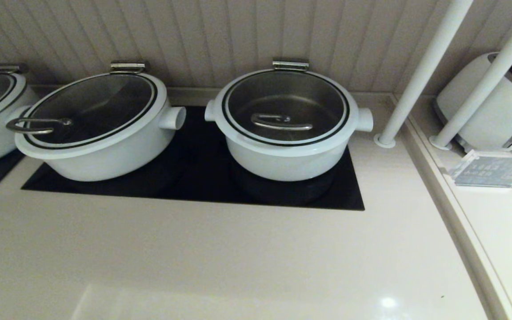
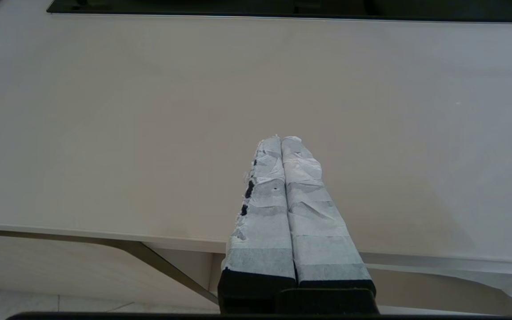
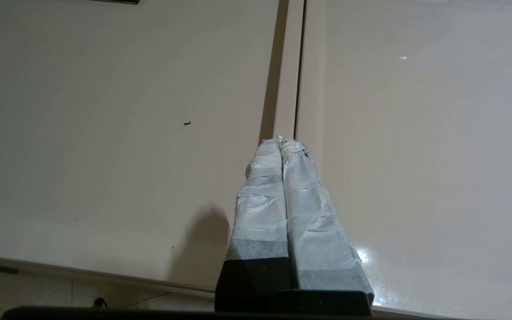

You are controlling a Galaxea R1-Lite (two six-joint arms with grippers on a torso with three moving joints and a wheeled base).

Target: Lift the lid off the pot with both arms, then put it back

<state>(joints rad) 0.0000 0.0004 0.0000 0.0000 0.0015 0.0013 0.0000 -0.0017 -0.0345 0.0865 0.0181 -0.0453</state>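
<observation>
The lid (image 1: 285, 108) sits on the pot (image 1: 288, 153), at one o'clock of the counter (image 1: 220, 253). Left gripper (image 2: 281, 139) and right gripper (image 3: 280, 140) hover pressed together.

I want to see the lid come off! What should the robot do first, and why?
Probably open both pincers and reach toward the pot. The lid sits on it, untouched. The left pincer and right pincer are shut, over the bare counter near its front edge, away from the lid's steel handle.
</observation>
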